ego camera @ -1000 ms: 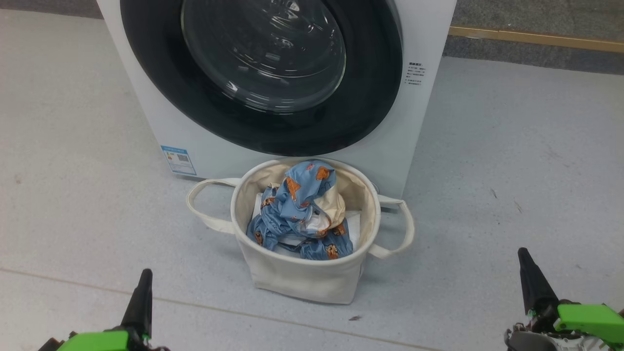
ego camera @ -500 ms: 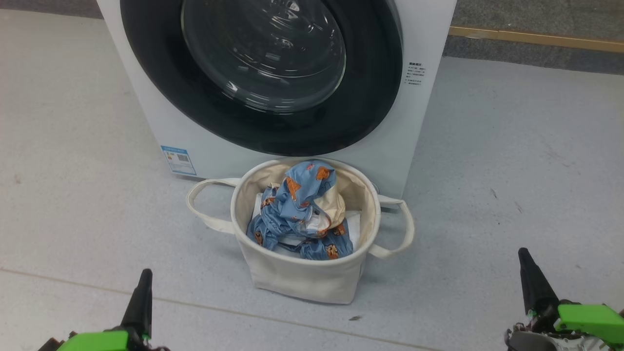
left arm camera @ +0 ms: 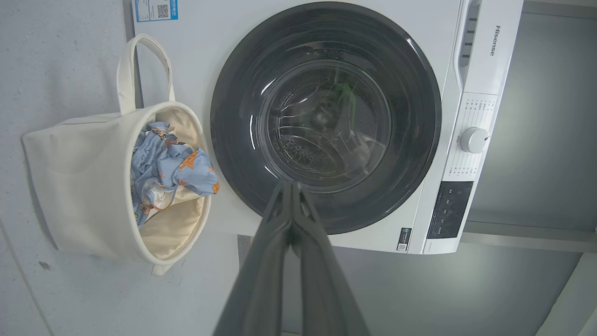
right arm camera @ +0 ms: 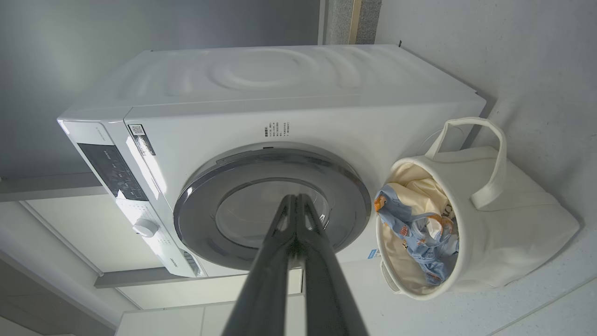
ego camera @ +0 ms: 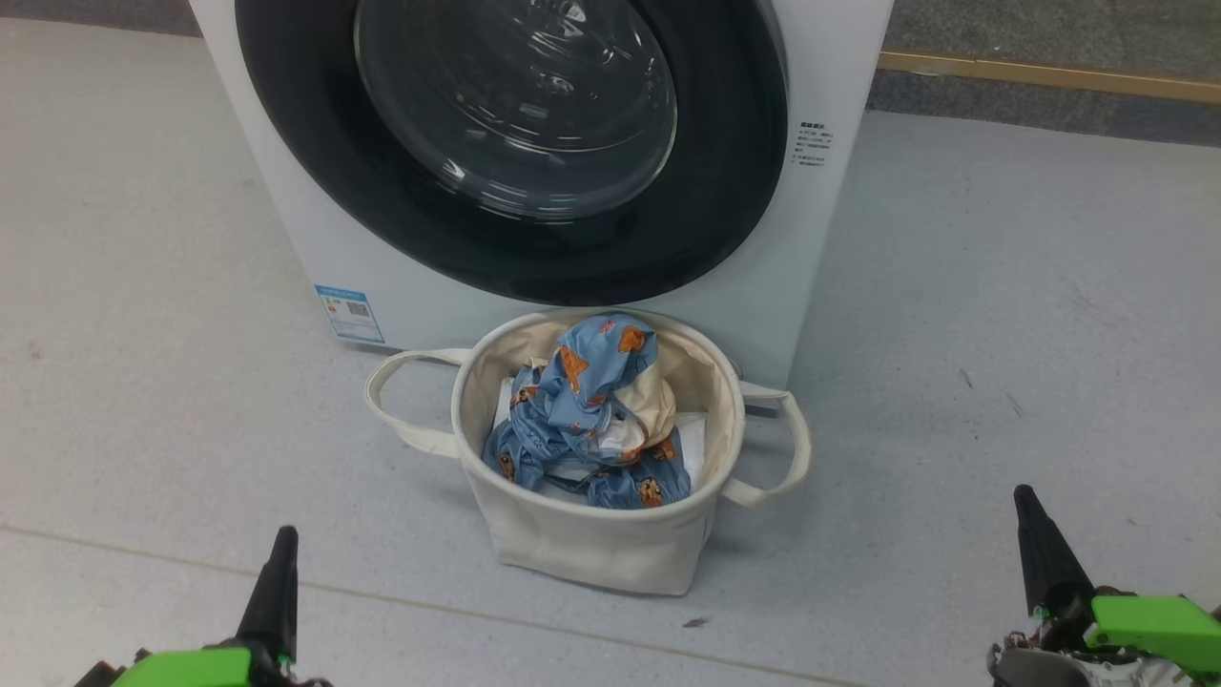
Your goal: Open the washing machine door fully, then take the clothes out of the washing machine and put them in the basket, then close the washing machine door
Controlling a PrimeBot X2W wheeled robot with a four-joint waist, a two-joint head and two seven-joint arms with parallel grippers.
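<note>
- resting in round cream canvas basket [ego camera: 591, 553]: light blue orange-printed clothes [ego camera: 582, 420].
- black-rimmed round glass door [ego camera: 515, 124] shut on white washing machine [ego camera: 839, 239].
- left gripper [ego camera: 283, 549], right gripper [ego camera: 1030, 510]: jaws pressed together, empty.
- no change; task looks done.

The left pincer [ego camera: 282, 549] stands at the lower left of the head view, its two dark fingers [left arm camera: 268, 261] pressed together into one spike that points up that view. The right pincer [ego camera: 1027, 506] stands at the lower right, closed the same way (its tip leans slightly inward). A bright green left wrist cover [ego camera: 186, 668] and right wrist cover [ego camera: 1154, 618] sit at their bases. Both hold nothing and are well apart.
</note>
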